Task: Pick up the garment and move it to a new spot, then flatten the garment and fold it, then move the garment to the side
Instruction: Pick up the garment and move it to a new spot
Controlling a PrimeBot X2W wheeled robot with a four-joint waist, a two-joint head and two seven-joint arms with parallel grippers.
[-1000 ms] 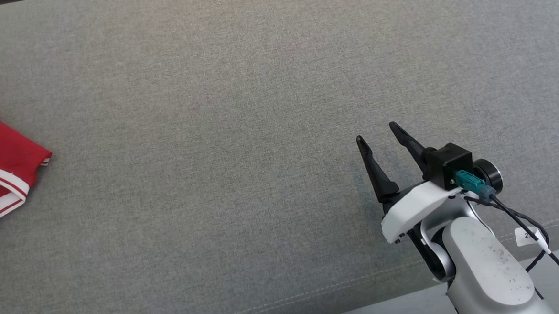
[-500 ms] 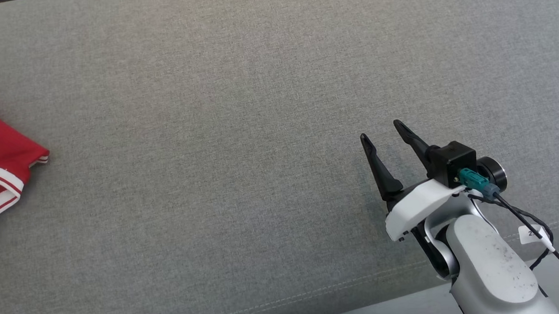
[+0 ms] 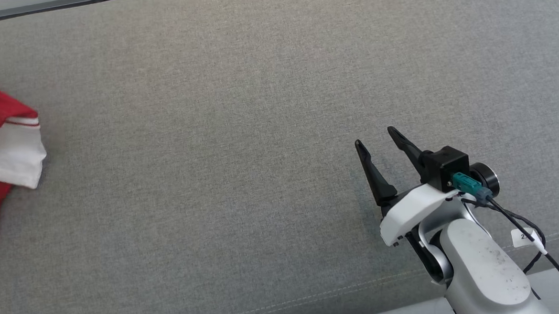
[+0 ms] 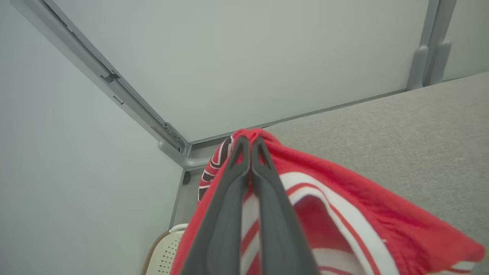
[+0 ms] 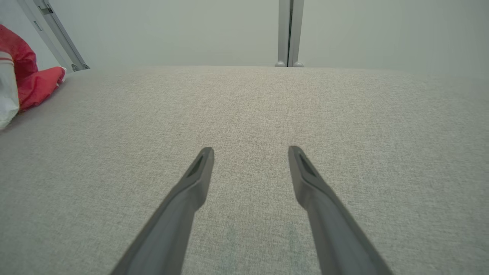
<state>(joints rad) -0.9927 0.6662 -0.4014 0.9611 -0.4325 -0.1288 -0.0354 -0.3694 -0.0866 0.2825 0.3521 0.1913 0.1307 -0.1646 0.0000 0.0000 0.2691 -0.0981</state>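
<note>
Your left gripper (image 4: 250, 143) has just closed, its fingers clamped together on a fold of the red and white garment (image 4: 344, 202). At the far left edge of the grey fabric surface (image 3: 222, 169), the cloth now bunches and lifts where a second ago it lay flat, so the pickup looks begun. Your right gripper (image 3: 374, 136) hangs with its fingers apart and empty, well apart from the garment. The left wrist view shows you the clamp itself, while the head view shows where the cloth sits on the surface.
</note>
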